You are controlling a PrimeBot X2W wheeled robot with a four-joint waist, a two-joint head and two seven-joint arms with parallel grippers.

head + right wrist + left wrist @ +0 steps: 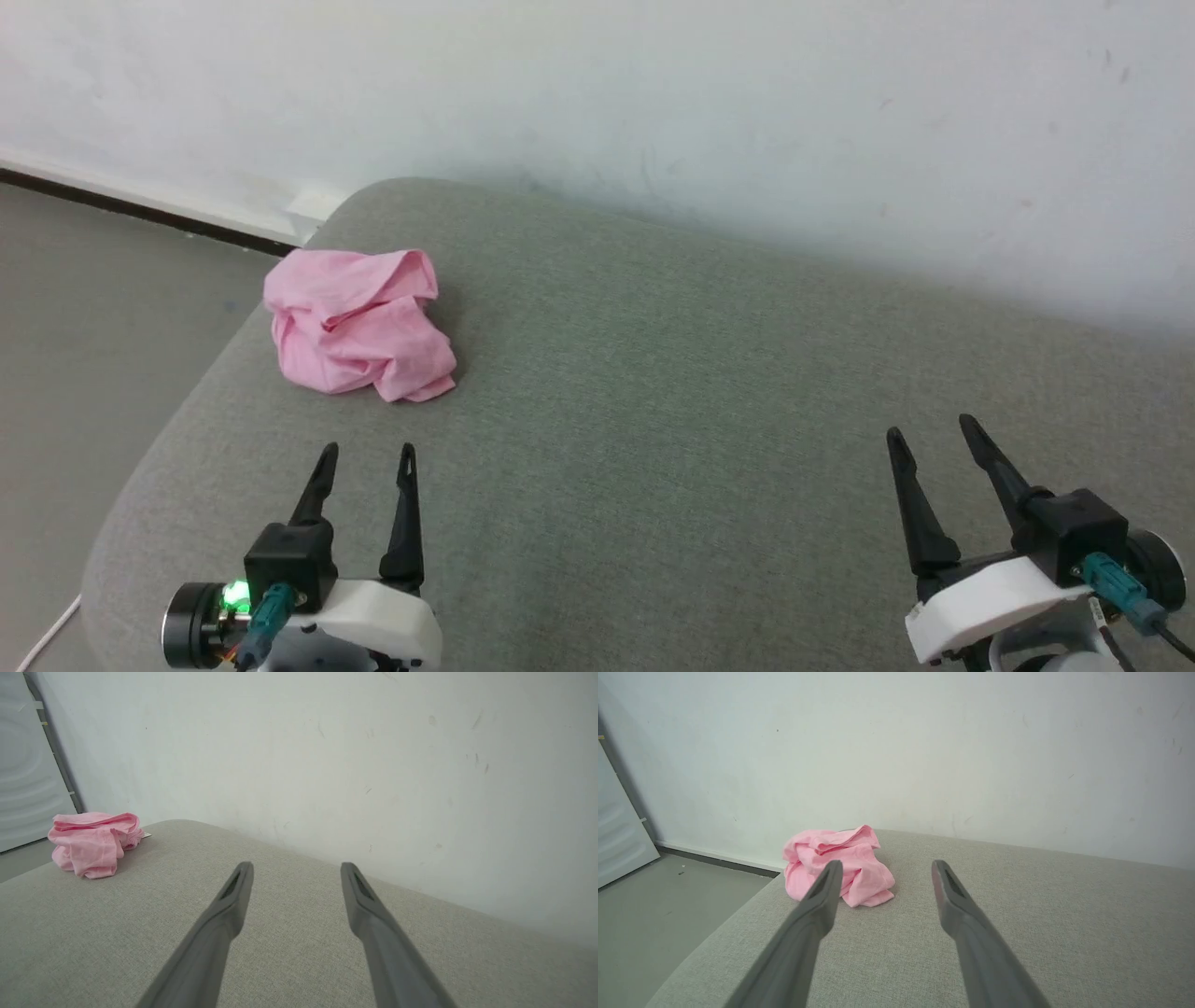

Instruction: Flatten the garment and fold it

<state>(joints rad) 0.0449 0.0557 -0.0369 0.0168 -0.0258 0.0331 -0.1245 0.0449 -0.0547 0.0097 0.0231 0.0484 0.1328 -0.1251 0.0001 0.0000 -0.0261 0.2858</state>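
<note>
Nearest, the left end effector [369,450] and the right end effector [930,427] hover released, fingers spread and holding nothing, over the grey cushion [672,373]. The garment [359,322] lies crumpled in a pink heap near the cushion's far left corner, a little ahead of the left end effector and well apart from the right. Nothing is flattened or folded yet; the whole task is left to do.

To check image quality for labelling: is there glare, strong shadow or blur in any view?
Head view: even light, no glare; the garment casts a faint shadow to its right. Left wrist view: the left hand looks soft near the lens, the garment sharp. Right wrist view: the dark strip leans, likely wide-angle distortion.
</note>
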